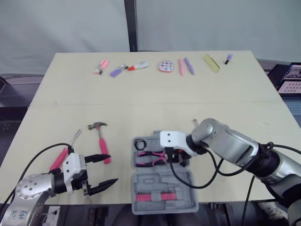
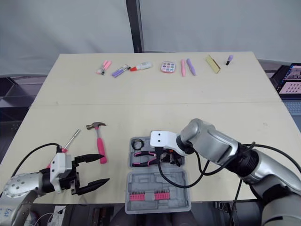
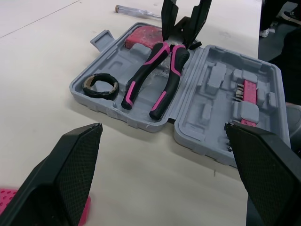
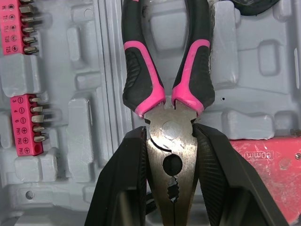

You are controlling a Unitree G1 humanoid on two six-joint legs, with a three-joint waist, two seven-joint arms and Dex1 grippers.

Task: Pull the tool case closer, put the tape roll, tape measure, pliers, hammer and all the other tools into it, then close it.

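Pale beige table (image 1: 141, 94), grey curtain behind it with a dark pole (image 1: 130, 26) down the middle. The open grey plastic tool case (image 1: 150, 183) sits at the near edge, just right of centre.

Head views: the right gripper (image 1: 176, 157) is down in the far half of the case, and the arm hides that half's right end. A black cable (image 1: 188, 184) from the wrist droops across the near half.

The right wrist view fills in the rest: both black fingers (image 4: 127, 183) are pressed against the steel head of the black-and-pink-handled pliers (image 4: 168, 122), clamped on it from either side. The pliers lie in the grey tray, handles pointing left. A red block-shaped tape measure (image 4: 268, 165) sits just beside the head, and pink bit strips (image 4: 29, 125) line the near half.

From the left wrist view, a black tape roll (image 3: 100, 85) lies at the left end of that tray, near the pliers' handle ends. A slim metal-shafted screwdriver (image 3: 136, 10) lies on the bare table beyond the case.

The left gripper (image 1: 113, 168) hovers over the near-left table, fingers spread wide, holding nothing.

A pink-handled hammer (image 1: 101, 136) lies between that gripper and the case. A pink-handled screwdriver (image 1: 60, 157) lies further left. A row of small pink, purple and yellow items (image 1: 165, 66) runs along the far edge, well apart from the case.
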